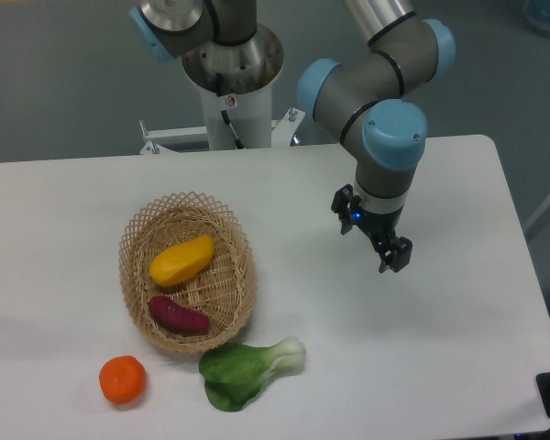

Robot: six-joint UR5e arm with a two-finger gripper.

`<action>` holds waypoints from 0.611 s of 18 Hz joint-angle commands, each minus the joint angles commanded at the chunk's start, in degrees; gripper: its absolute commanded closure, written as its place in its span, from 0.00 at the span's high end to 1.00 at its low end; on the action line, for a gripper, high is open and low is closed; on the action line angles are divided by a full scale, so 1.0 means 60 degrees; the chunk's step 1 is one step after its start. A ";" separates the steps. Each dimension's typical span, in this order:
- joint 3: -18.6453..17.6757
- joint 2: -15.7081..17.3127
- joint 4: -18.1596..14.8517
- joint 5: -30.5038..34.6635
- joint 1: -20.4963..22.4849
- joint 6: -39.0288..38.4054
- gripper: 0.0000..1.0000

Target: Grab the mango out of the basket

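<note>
Mango (182, 260) lies in the basket (133, 275), above the sweet potato (178, 315); smooth, likely slippery and bruisable, best gripped across its plump middle. Tool (385, 252) hangs right of the basket, empty, jaw open.

No text, label, brand, number or sign can be read anywhere in view.

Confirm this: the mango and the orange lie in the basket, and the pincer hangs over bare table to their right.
Not quite. The camera view shows the orange on the table outside the basket; the sweet potato lies beside the mango. The pincer is as stated.
</note>
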 joint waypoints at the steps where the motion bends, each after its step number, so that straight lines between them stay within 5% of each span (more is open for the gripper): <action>1: 0.0000 0.0000 0.0014 0.0000 0.0000 0.0000 1.00; 11: 0.0103 -0.0029 -0.0058 -0.0161 -0.0029 -0.0335 1.00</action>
